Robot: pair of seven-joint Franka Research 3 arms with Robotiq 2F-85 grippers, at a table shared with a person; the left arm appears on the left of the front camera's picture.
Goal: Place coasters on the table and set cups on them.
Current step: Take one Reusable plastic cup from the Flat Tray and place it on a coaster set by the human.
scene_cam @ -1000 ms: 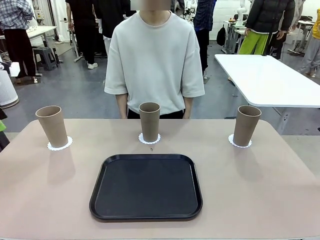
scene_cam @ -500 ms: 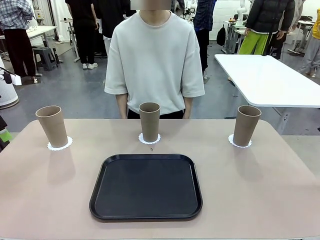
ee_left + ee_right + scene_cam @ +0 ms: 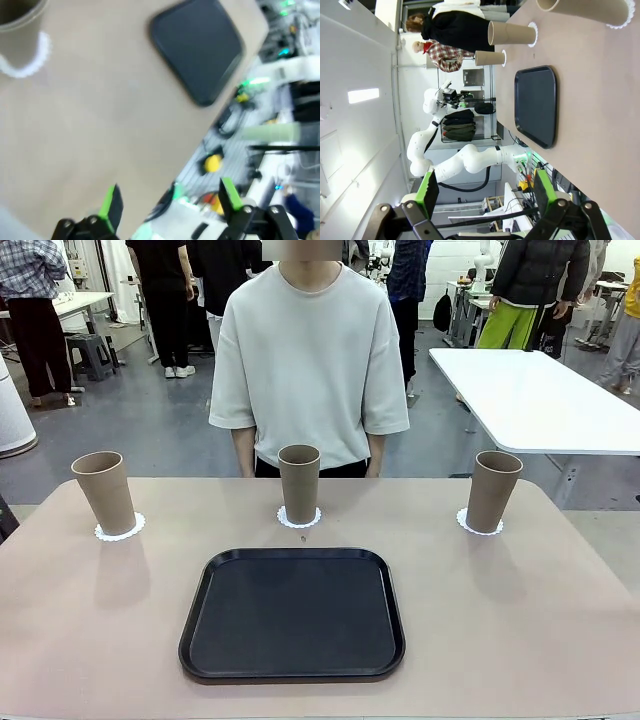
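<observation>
Cups [image 3: 299, 483] upright on coasters [image 3: 119, 529]

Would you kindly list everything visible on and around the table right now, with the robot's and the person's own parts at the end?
Tall tapered tan paper cups: three, tan-brown, upright along the far edge, left, middle, right, each on a coaster.
White scalloped paper coasters: three, white, under the cups, left, middle, right.
Black rounded-square tray: one, black, near middle, nothing on it.
Beige tabletop: one, beige-tan.
Glossy white table: one, white, far right.
Person's shirt: one, pale grey, behind the middle cup.
Left gripper: black with green pads, open, holding nothing.
Right gripper: same colours, open, holding nothing.
</observation>
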